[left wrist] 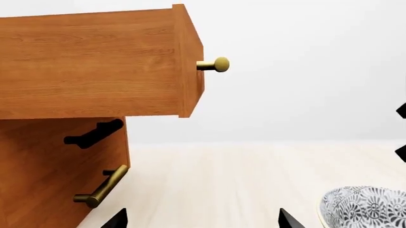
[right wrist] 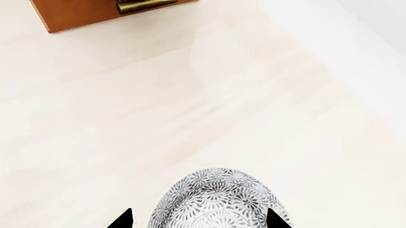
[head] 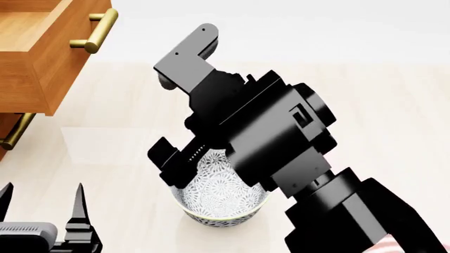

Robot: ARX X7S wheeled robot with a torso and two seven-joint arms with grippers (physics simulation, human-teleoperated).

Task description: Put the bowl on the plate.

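The bowl point(head: 221, 203), white with a dense grey-blue floral pattern, stands upright on the pale tabletop, partly covered by my right arm in the head view. In the right wrist view the bowl point(right wrist: 219, 202) lies between the two black fingertips of my right gripper point(right wrist: 198, 219), which is open and straddles it. My left gripper point(head: 42, 195) is open and holds nothing, low at the left. The left wrist view shows the bowl's rim point(left wrist: 364, 206) off to one side of that gripper point(left wrist: 203, 219). Of the plate, only a pinkish sliver point(head: 387, 246) shows beside my right arm.
A wooden cabinet point(head: 42, 52) with a pulled-out drawer and brass bar handles point(head: 95, 31) stands at the far left. In the left wrist view the drawer point(left wrist: 89, 61) with a brass knob point(left wrist: 220, 64) juts out. The cabinet's corner point(right wrist: 95, 12) is beyond the bowl.
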